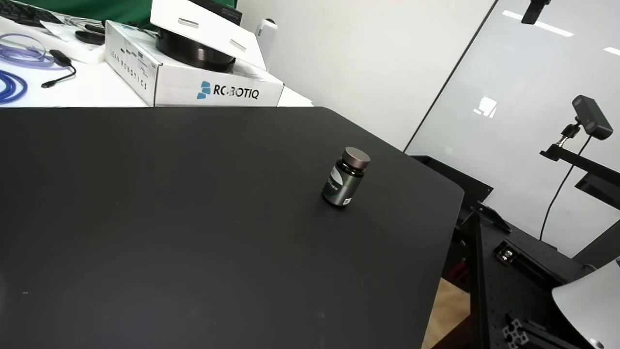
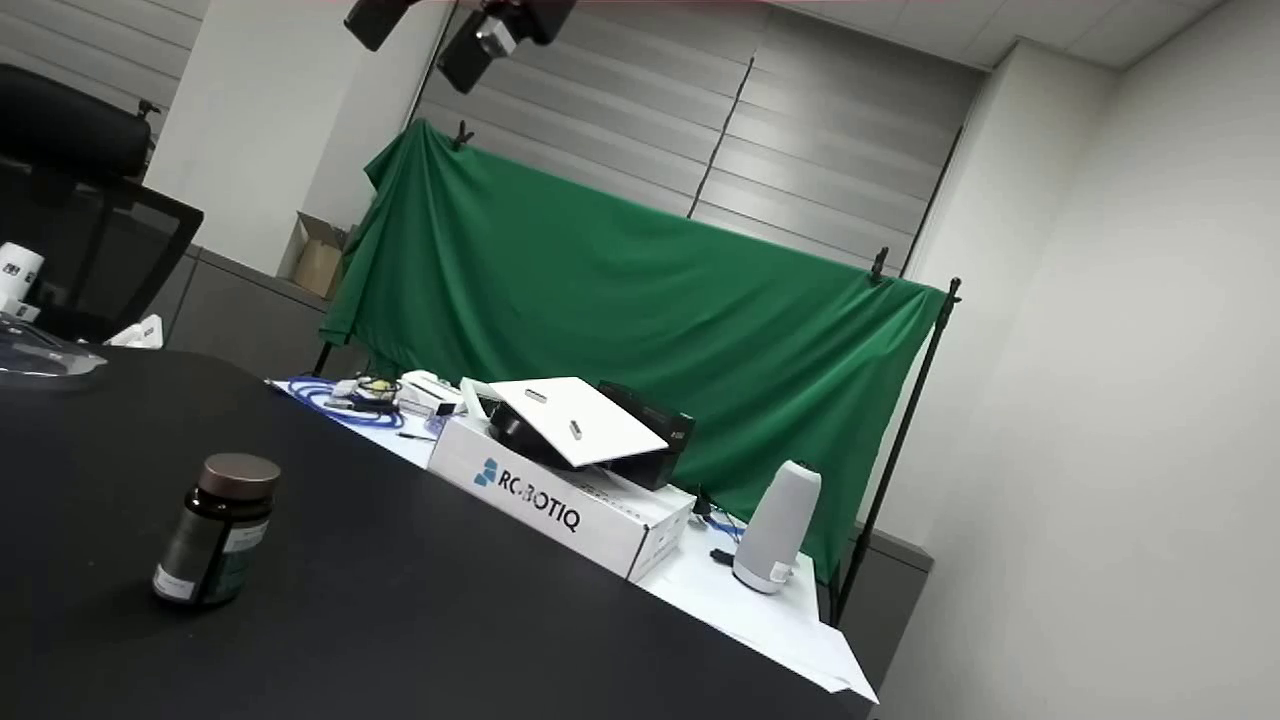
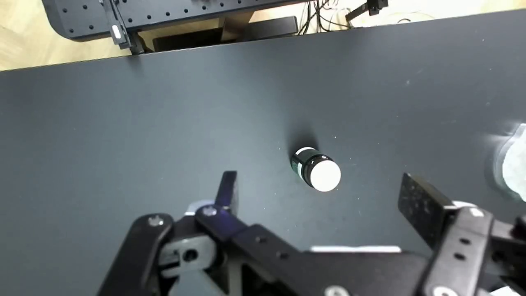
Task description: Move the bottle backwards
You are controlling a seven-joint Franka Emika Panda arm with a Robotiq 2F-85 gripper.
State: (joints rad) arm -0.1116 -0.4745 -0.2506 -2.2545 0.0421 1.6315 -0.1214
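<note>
The bottle, small with a dark see-through body, labels and a brownish cap, stands upright on the black table in both exterior views [image 1: 343, 180] [image 2: 215, 545]. In the wrist view the bottle [image 3: 306, 162] lies between and a little ahead of the fingers, with its cap glaring white. My gripper [image 3: 318, 193] is open and empty, its fingers wide apart on either side of the bottle's outline. In an exterior view the gripper [image 2: 418, 52] hangs high above the table, well apart from the bottle. In an exterior view only a fingertip [image 1: 533, 12] shows at the top right.
A white Robotiq box [image 1: 218, 89] stands on a white table beyond the black table [image 1: 169, 218], with cables [image 1: 24, 53] beside it. A clear plastic item [image 2: 45, 355] lies at the table's far left, and shows in the wrist view [image 3: 515, 160]. A camera [image 1: 592, 117] stands at the right.
</note>
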